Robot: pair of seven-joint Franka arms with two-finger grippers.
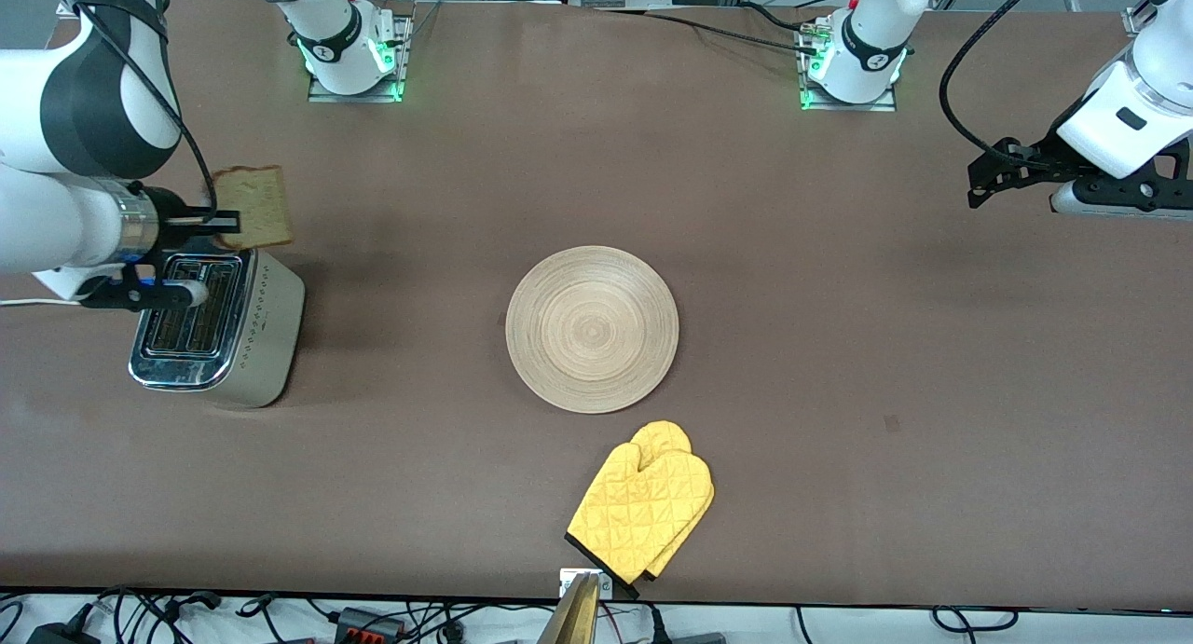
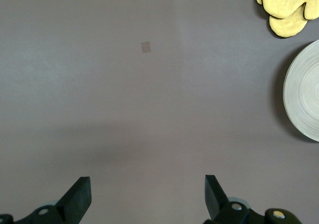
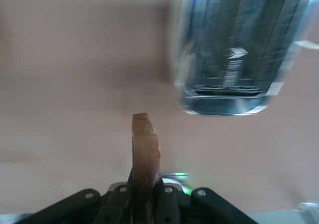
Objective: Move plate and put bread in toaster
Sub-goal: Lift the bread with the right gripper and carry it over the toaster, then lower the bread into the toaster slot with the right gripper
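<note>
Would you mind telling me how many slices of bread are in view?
1. The bread is held on edge in the right end effector, just above the toaster. Its slots look empty from above.

1. a wide brown table [image 1: 839, 364] with a matte top fills nearly the whole front view.
2. a pale strip of floor [image 1: 1025, 625] runs along its lower edge, strewn with black cables [image 1: 438, 621].
3. even, soft light; faint shadows.
</note>
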